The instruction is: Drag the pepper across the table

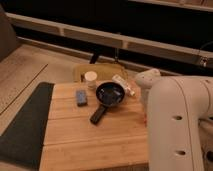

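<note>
The table (95, 137) is a light wooden slatted top in the middle of the camera view. My white arm (175, 125) fills the right side and covers the table's right edge. The gripper is hidden behind the arm's thick links, somewhere low by that right edge. The pepper is also mostly out of sight, but a small orange-red piece shows at the arm's left edge. A black pan (109, 95) with its handle pointing to the front left sits at the table's centre back.
A small blue block (81, 97) lies left of the pan. A white cup (90, 78) stands behind it. A white tube with red markings (123, 84) lies right of the pan. A dark grey mat (22, 125) borders the table's left side. A yellowish seat (100, 71) is behind.
</note>
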Controlling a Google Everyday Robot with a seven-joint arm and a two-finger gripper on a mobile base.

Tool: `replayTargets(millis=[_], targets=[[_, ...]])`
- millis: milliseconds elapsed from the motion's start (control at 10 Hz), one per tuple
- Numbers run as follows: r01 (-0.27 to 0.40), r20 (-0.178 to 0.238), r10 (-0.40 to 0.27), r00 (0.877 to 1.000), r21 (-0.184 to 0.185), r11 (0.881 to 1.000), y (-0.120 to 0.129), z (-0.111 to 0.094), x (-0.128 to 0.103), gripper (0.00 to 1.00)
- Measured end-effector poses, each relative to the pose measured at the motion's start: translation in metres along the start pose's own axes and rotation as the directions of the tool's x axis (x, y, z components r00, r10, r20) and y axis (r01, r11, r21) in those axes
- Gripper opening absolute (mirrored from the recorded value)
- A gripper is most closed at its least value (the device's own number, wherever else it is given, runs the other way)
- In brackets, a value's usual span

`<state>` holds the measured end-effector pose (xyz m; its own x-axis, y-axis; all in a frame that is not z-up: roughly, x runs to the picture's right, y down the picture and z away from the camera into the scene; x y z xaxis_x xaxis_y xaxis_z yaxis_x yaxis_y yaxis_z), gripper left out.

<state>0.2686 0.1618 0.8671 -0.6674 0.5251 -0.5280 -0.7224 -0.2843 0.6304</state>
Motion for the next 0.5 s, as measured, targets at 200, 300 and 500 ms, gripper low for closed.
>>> replayTargets(millis=[200,300,500], targets=[[-0.001,0.0,0.001,1.0,0.001,1.0,-0.0006,0.0004,-0.0002,0.5],[0.0,0.0,0.0,1.0,0.001,1.0,-0.0002,0.0008,0.0,0.61],[0.0,-0.001,0.0,1.0,0.001,1.0,-0.0004,0.0009,0.0,0.77]])
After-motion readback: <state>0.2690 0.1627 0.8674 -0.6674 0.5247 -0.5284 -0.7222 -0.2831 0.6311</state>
